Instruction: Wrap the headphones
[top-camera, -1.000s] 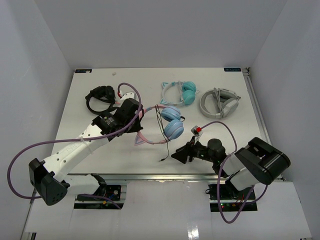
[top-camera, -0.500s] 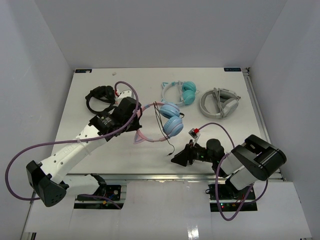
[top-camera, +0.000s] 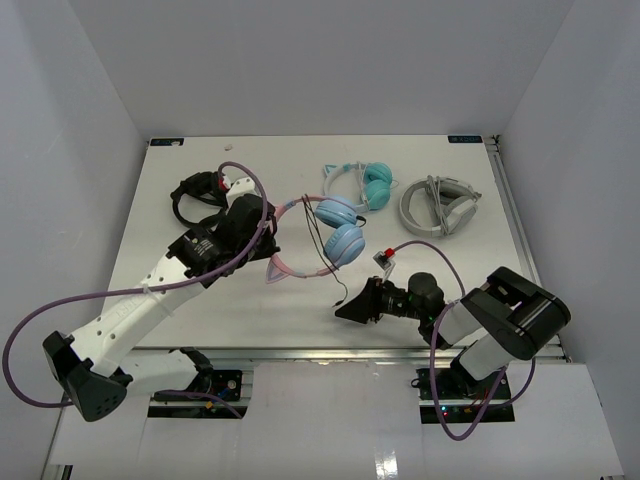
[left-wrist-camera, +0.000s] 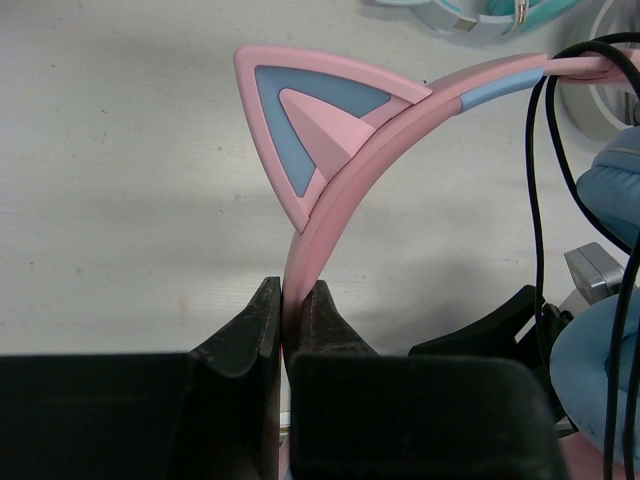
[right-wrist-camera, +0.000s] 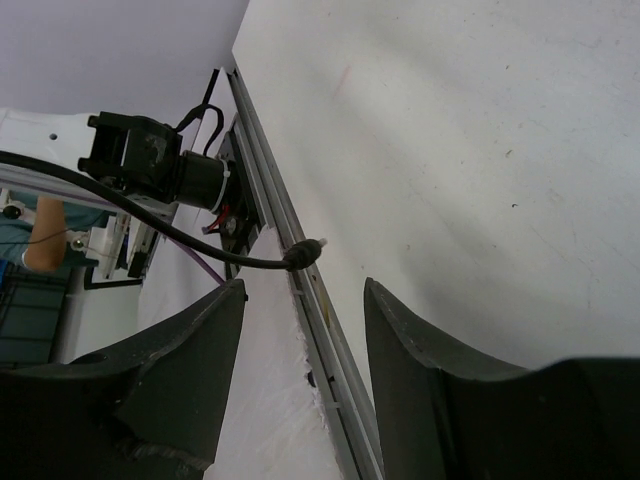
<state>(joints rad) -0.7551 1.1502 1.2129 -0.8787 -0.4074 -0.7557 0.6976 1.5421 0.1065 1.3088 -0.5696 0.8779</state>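
The headphones have a pink cat-ear headband (top-camera: 287, 268), light blue ear cups (top-camera: 342, 243) and a thin black cable (top-camera: 322, 240). My left gripper (top-camera: 263, 237) is shut on the headband just below one cat ear (left-wrist-camera: 312, 140); the band runs up from between the fingers (left-wrist-camera: 250, 335). The cable (left-wrist-camera: 540, 190) hangs from the band, with blue cups (left-wrist-camera: 612, 180) to the right. My right gripper (top-camera: 347, 311) is open and empty at the table's front edge. The cable's plug (right-wrist-camera: 305, 252) dangles just ahead of its fingers (right-wrist-camera: 190, 360), touching neither.
Teal cat-ear headphones (top-camera: 362, 184) and grey-white headphones (top-camera: 440, 206) lie at the back right. Black headphones (top-camera: 198, 196) lie at the back left, close behind my left wrist. The table's metal front rail (right-wrist-camera: 300, 290) runs under my right gripper.
My left gripper has carried the headphones back and up, tilting the band, and the cable's end has swung up. My right gripper has shifted left toward the hanging plug.
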